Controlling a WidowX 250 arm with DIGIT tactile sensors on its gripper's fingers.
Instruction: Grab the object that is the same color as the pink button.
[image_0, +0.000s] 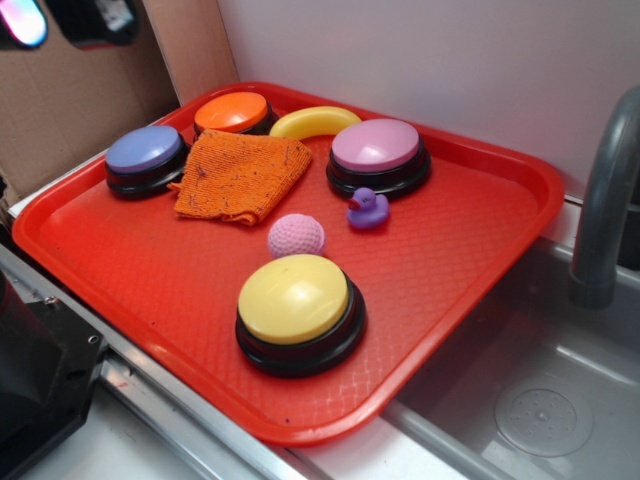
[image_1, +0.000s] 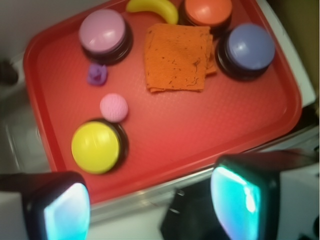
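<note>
Pink ball (image_0: 296, 235): open above and toward bare tray (image_0: 120, 250) centre. Obstacles: yellow button (image_0: 296, 310) just beside, near side; purple duck (image_0: 367, 209) near; pink button (image_0: 378, 156) behind duck; orange cloth (image_0: 240, 175) farther off.

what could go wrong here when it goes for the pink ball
1. The pink ball is round and sits free on the red tray, so a glancing finger could roll it away.
2. It sits close behind the yellow button; a low approach from the front might bump or press that button.
3. The purple duck is small and near the ball, beside the pink button, so a mistargeted grasp could catch it instead. The gripper is open, off the tray.
</note>
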